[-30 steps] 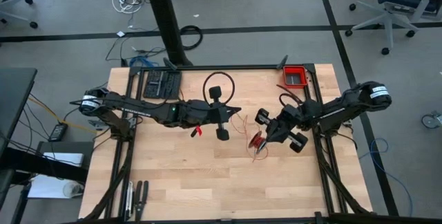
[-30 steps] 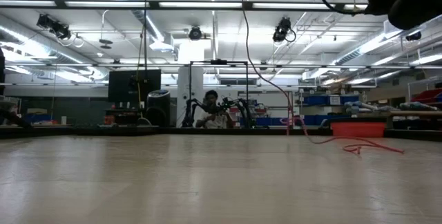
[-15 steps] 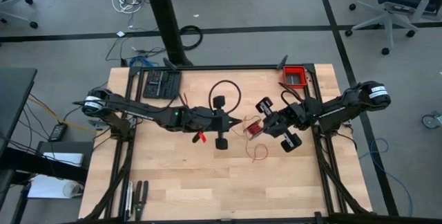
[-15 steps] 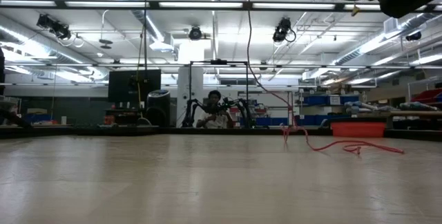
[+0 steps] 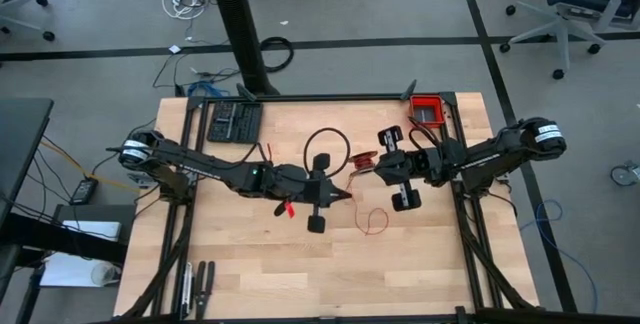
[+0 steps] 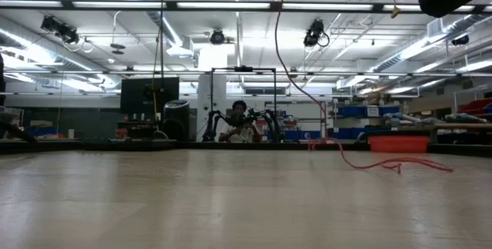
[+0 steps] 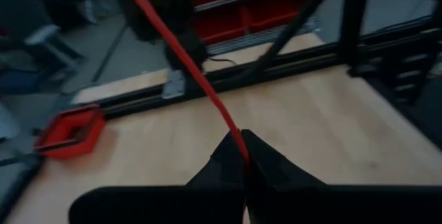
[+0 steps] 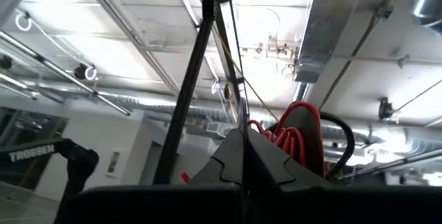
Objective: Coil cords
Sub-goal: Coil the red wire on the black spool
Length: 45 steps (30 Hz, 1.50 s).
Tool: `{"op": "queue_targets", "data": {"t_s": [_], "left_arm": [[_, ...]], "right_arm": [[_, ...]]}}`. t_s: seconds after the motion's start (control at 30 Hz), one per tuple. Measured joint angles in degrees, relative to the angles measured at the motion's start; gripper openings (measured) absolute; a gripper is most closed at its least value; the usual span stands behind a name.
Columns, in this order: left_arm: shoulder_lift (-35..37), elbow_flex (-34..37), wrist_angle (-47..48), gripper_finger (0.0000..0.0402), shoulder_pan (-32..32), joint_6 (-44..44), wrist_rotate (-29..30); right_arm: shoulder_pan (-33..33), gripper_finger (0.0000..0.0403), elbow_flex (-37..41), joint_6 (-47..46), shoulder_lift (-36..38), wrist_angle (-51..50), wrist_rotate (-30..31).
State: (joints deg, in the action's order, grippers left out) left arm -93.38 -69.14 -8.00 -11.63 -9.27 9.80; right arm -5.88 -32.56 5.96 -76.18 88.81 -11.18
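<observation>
Cord: the thin red cord (image 5: pixel 372 219) is running from the left gripper (image 5: pixel 345 196) to the right gripper (image 5: pixel 368 161), with a slack loop lying on the table (image 5: pixel 250 274) just below and between the two grippers.
Left gripper: it is staying clamped shut on the cord, which is leaving its tips as a taut red line in the left wrist view (image 7: pixel 200 79).
Right gripper: it is staying shut on a small red bundle of coils (image 8: pixel 293 131), held up off the table and turned toward the ceiling.
Handling: the cord is looking very light, limp and thin, so it is likely slipping out of a loose pinch and tangling easily; the best hold is probably close to the bundle, keeping the strand taut between the grippers.
Change: compared with a second ago, the right gripper is sitting higher and farther from the table's near edge, the bundle is now off the table, and the left gripper is sitting closer to the table's near edge.
Bin: a red bin (image 5: pixel 428 111) is sitting beyond the right gripper, well apart.
</observation>
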Motion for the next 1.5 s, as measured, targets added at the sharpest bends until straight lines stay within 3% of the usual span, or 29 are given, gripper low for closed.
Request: {"op": "queue_targets", "data": {"t_s": [0.13, 0.5, 0.7, 1.07, 1.23, 1.5], "left_arm": [[0.0, -0.1, 1.9, 0.0000, -0.5, 2.2, -2.9], [0.2, 0.0, 13.3, 0.0000, -1.2, 5.5, -2.7], [2.1, -0.4, 17.9, 0.0000, -2.4, 5.2, -0.3], [8.1, -0.5, 22.6, 0.0000, -3.1, 3.3, -1.5], [9.3, -0.5, 17.3, 0.0000, -3.2, 1.7, -1.8], [9.4, -0.6, 15.4, 0.0000, -3.5, 0.4, -2.3]], "right_arm": [[0.5, 0.0003, 0.0, 0.3, 0.0, 0.0, 0.0], [2.6, 0.0003, 1.6, -1.4, 1.5, -0.9, 1.1], [3.4, 0.0003, 6.9, -1.9, 5.4, -1.9, 6.8], [3.1, 0.0003, 14.0, 0.1, 11.9, -2.7, 16.0], [2.1, 0.0002, 14.4, 2.0, 12.2, 0.1, 22.9], [0.2, 0.0002, 14.7, 5.7, 12.1, -0.3, 29.0]]}}
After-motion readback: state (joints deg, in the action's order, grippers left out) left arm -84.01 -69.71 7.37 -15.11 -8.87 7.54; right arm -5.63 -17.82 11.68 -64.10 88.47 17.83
